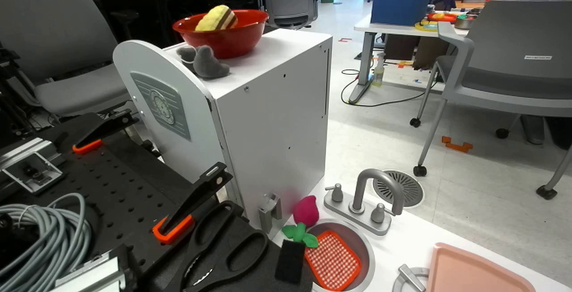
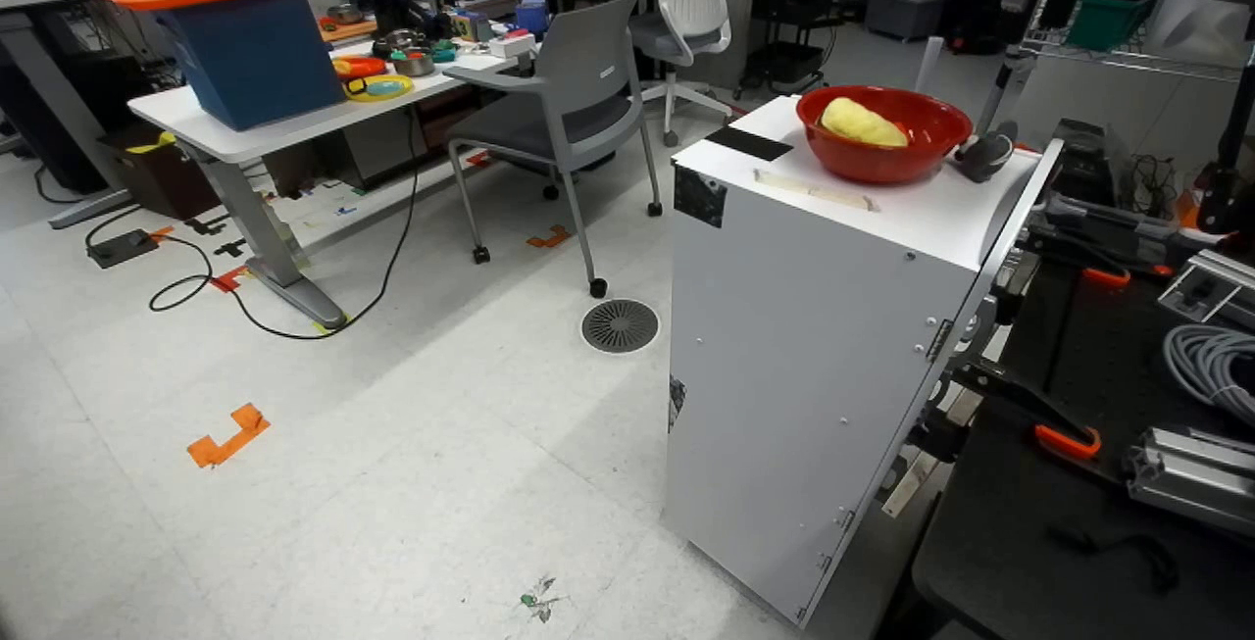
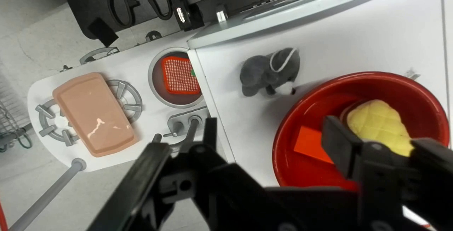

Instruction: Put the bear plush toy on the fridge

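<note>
The bear plush toy (image 1: 208, 63), a dark grey soft lump with a white string, lies on the flat white top of the fridge (image 1: 277, 126), close to its door. It also lies there in an exterior view (image 2: 984, 156) and in the wrist view (image 3: 270, 71). The fridge is a tall white cabinet, seen too in an exterior view (image 2: 784, 356) and in the wrist view (image 3: 354, 43). My gripper (image 3: 273, 137) is open with nothing between its fingers, above the fridge top and bowl. The toy lies apart from the fingers. The gripper shows in neither exterior view.
A red bowl (image 3: 357, 77) with a yellow piece (image 3: 378, 125) and an orange piece (image 3: 311, 144) stands beside the toy on the fridge. A toy sink (image 1: 368, 256), faucet (image 1: 357, 198) and pink tray (image 1: 478, 269) lie below. Scissors (image 1: 223, 247) and clamps lie on the black table.
</note>
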Tool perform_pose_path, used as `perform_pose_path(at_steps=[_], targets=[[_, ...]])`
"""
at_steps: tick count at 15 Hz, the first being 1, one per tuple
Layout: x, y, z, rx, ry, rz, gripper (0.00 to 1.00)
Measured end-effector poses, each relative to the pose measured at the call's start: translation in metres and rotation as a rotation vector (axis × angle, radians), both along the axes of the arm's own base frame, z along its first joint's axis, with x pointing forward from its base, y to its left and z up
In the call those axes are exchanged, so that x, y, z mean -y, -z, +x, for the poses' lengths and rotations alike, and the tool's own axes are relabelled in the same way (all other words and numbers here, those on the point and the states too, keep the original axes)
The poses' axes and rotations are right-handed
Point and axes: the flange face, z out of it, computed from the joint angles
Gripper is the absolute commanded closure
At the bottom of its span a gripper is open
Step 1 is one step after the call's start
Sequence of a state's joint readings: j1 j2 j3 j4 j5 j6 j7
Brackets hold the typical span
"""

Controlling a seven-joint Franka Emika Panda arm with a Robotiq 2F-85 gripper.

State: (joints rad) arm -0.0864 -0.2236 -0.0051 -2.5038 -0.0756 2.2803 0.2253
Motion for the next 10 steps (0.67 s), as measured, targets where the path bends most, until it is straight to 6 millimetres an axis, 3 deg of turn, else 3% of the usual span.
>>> perform_pose_path(at_steps=[10], targets=[[-0.0047, 0.0092, -0.0037, 0.022, -0.019, 0.001, 0.0]])
